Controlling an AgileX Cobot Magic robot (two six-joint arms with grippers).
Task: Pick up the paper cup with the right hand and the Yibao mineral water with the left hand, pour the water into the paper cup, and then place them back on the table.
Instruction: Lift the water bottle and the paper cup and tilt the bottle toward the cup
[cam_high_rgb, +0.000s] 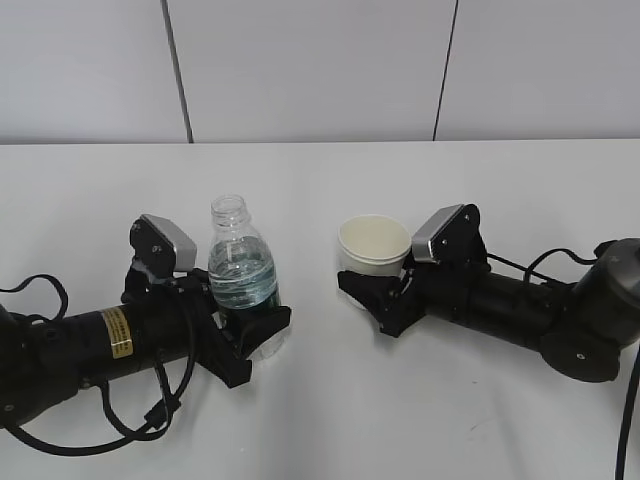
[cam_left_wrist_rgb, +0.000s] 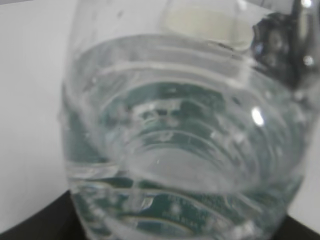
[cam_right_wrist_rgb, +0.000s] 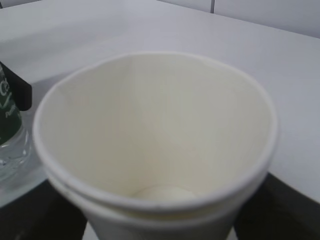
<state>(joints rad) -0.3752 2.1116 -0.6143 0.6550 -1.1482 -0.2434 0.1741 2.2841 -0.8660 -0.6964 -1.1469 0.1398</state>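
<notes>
The Yibao mineral water (cam_high_rgb: 241, 270), a clear capless bottle with a green label, leans to the left on the table (cam_high_rgb: 320, 400) and is partly full. My left gripper (cam_high_rgb: 250, 328) is shut on its lower part. The bottle fills the left wrist view (cam_left_wrist_rgb: 180, 150), with a black finger (cam_left_wrist_rgb: 30, 225) at the bottom corner. The white paper cup (cam_high_rgb: 374, 246) stands right of the bottle. My right gripper (cam_high_rgb: 373, 292) is shut on its lower wall. The cup fills the right wrist view (cam_right_wrist_rgb: 155, 140) and is empty, with its rim slightly out of round and black fingers (cam_right_wrist_rgb: 282, 210) on both sides.
Both arms lie low along the white table, the left with its yellow sticker (cam_high_rgb: 119, 333). Cables loop beside the left arm (cam_high_rgb: 130, 420) and the right arm (cam_high_rgb: 545, 262). A grey panelled wall (cam_high_rgb: 320, 70) stands behind the table's far edge.
</notes>
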